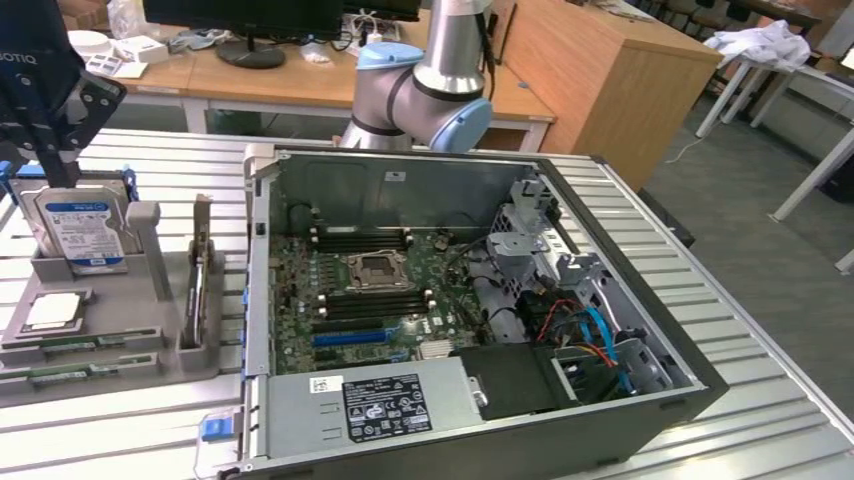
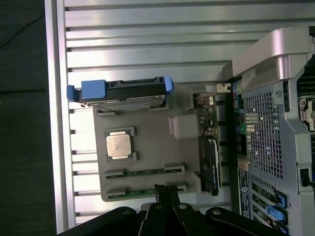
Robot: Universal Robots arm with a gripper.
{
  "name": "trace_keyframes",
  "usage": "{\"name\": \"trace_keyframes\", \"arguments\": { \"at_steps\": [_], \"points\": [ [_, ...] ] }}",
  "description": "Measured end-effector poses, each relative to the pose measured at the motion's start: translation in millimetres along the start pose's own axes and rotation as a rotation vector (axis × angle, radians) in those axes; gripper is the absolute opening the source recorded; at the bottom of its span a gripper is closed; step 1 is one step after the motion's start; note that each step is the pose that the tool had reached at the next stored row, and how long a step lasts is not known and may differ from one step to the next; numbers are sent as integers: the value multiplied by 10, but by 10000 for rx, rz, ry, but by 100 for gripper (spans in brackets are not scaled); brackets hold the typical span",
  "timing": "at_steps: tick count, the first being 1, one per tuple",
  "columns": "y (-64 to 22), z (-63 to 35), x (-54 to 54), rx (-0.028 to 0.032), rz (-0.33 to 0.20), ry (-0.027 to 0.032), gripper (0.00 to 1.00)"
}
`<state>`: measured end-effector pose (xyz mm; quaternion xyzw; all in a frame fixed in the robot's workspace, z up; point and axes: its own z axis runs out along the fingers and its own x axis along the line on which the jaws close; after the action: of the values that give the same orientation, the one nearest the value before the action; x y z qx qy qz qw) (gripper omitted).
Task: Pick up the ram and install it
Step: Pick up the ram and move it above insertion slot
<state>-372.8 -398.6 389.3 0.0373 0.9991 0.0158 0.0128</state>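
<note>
Two ram sticks lie on edge in slots of a grey holder (image 1: 134,330). They are thin green boards: one ram stick (image 1: 80,343) (image 2: 145,172), and a second ram stick (image 1: 67,371) (image 2: 133,193) beside it at the holder's edge. My gripper (image 1: 51,165) (image 2: 167,189) hangs well above the holder at the exterior view's left, fingers shut together with nothing between them. In the wrist view its dark fingertips overlap the end of the outer stick's slot.
The holder also carries a blue-labelled hard drive (image 1: 80,228) (image 2: 123,92), a square silver processor (image 1: 54,312) (image 2: 119,145) and an upright card (image 1: 200,275). The open computer case (image 1: 267,300) lies to the right, its motherboard (image 1: 374,290) showing dark memory slots. Everything stands on a slatted metal table (image 1: 747,330).
</note>
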Motion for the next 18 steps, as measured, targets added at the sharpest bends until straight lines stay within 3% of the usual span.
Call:
{"name": "trace_keyframes", "arguments": {
  "at_steps": [2, 18],
  "points": [
    [0, 0, 4, -1, -50, 2, 11],
    [-5, 161, 7, -73, -2955, 98, 11]
  ]
}}
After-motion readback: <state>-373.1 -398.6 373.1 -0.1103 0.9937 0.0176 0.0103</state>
